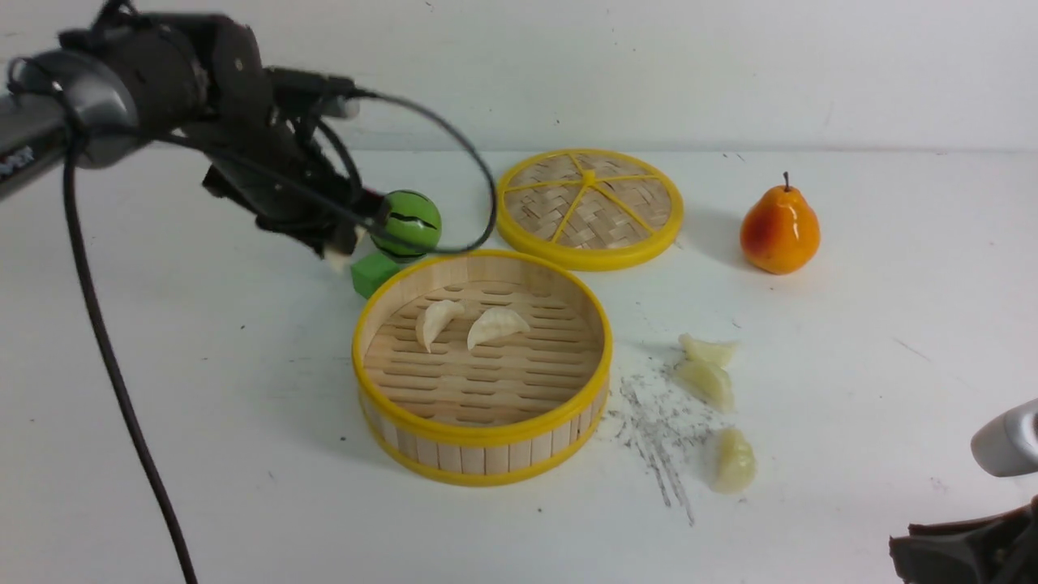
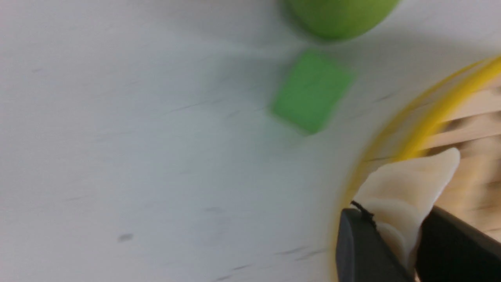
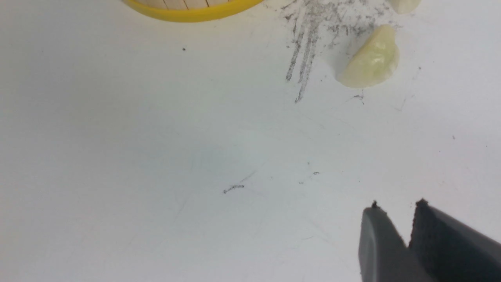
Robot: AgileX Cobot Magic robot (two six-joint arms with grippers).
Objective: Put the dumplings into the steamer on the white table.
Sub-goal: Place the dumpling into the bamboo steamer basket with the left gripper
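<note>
The steamer stands mid-table with two cream-white dumplings on its slatted floor. Three yellowish-green dumplings lie on the white table to its right. My left gripper is shut on a third cream-white dumpling and holds it in the air just outside the steamer's far-left rim. My right gripper is partly open and empty, low over the table at the near right. One green dumpling lies ahead of it.
A green cube and a green striped ball sit just behind the steamer's left side, under my left arm. The woven yellow lid lies behind the steamer. An orange pear stands at the right. Dark scratch marks lie beside the steamer.
</note>
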